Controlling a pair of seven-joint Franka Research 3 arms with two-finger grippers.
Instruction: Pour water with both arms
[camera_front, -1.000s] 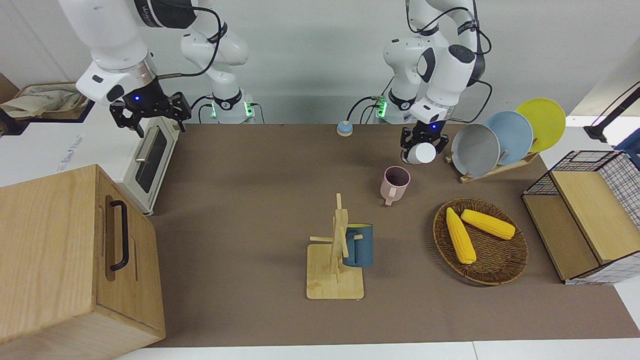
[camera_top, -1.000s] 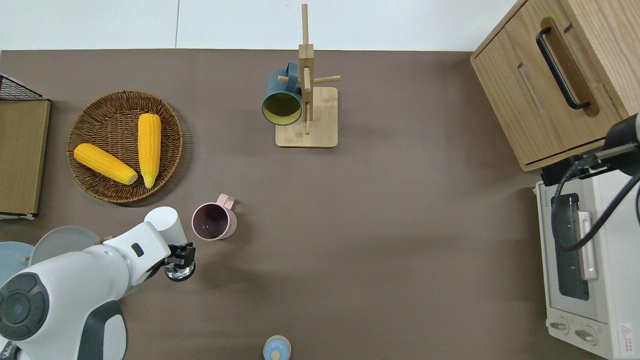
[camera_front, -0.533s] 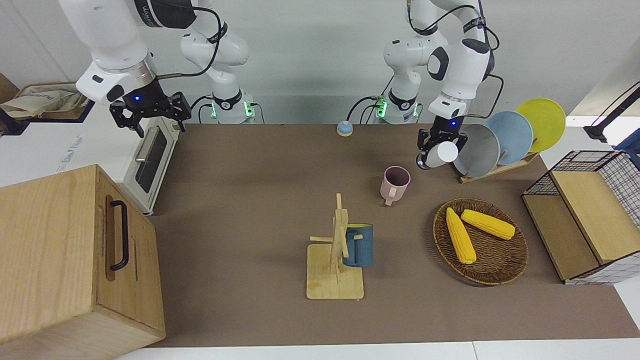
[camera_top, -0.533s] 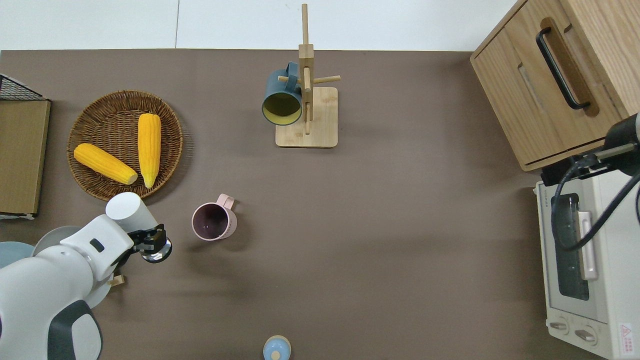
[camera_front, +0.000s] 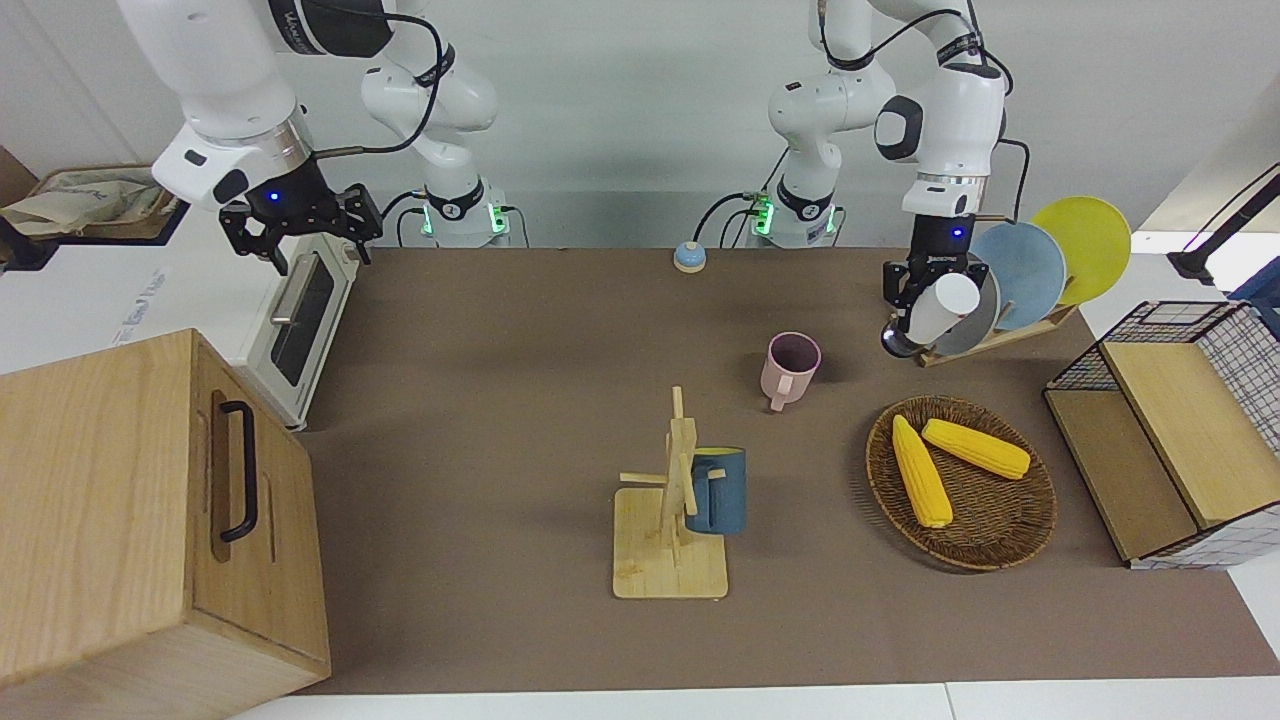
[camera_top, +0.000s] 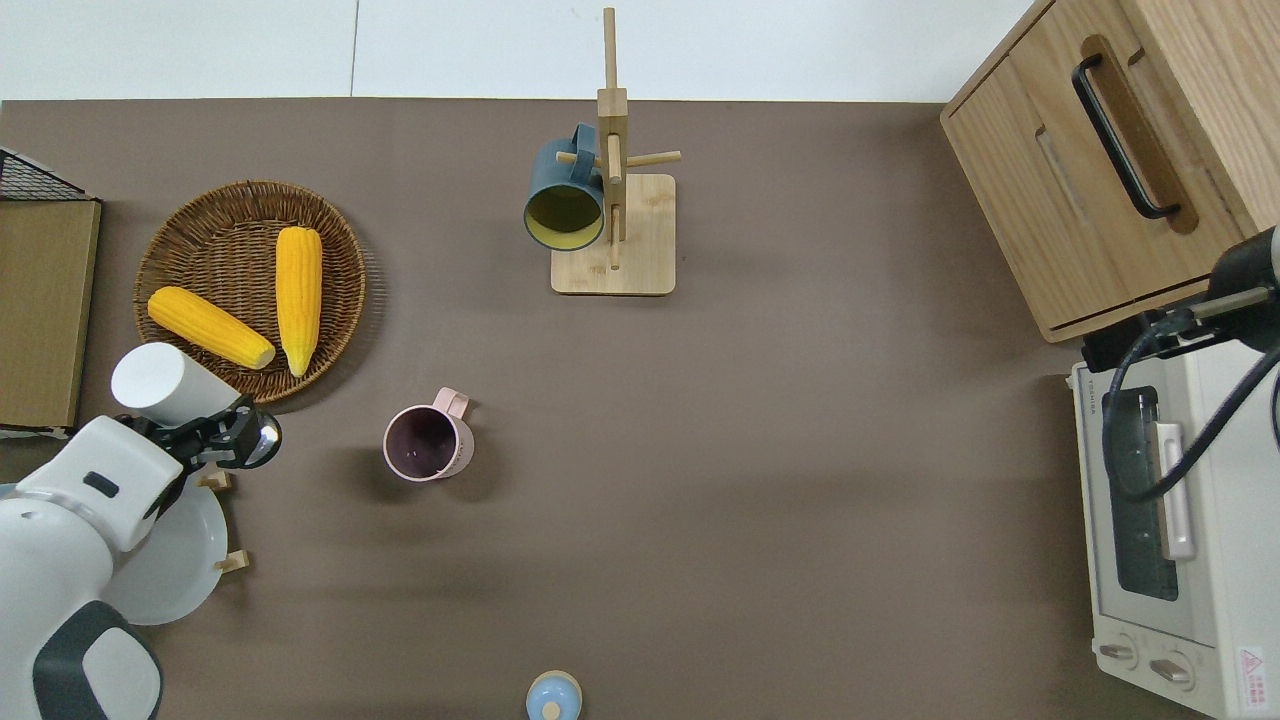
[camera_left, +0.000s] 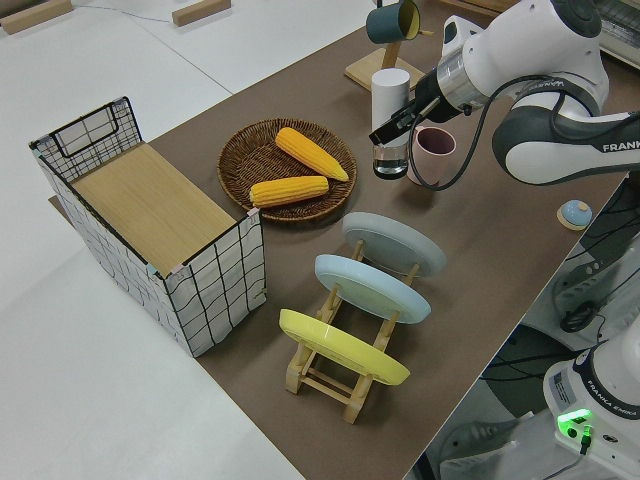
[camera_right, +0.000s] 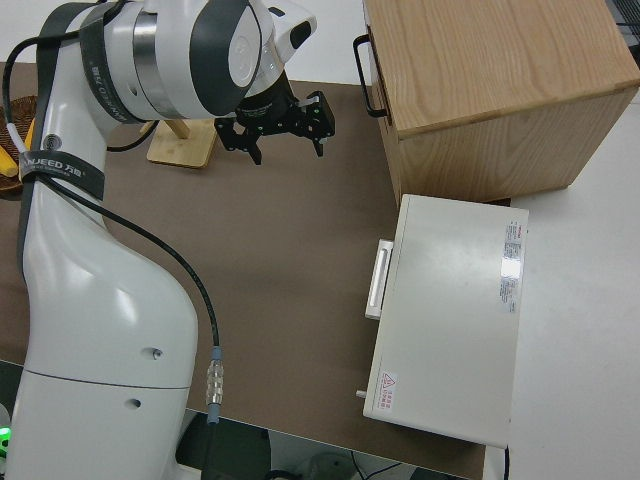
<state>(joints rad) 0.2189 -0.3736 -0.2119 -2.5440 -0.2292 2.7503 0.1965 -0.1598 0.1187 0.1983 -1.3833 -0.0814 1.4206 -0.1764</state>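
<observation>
**Bottle carried off from the mug**

Over the counter edge by the plate rack (camera_top: 215, 565), my left claw (camera_top: 215, 440) is clenched on the bottle (camera_top: 160, 382), a smooth white cylinder with a clear glassy end, held tilted. A second ago it hung just beside the pink mug (camera_top: 428, 443); it has since swung toward the left arm's end of the counter, near the basket (camera_top: 170, 225). I judge pouring is finished or broken off; I cannot tell whether the mug holds water. It stands upright, matte, with a dark inside, its handle pointing away from the robots. The wicker basket is coarse and holds two ridged yellow cobs (camera_top: 298, 297). The plates are glossy discs standing on edge. My right claw (camera_front: 300, 228) is parked, fingers spread and holding nothing.
</observation>
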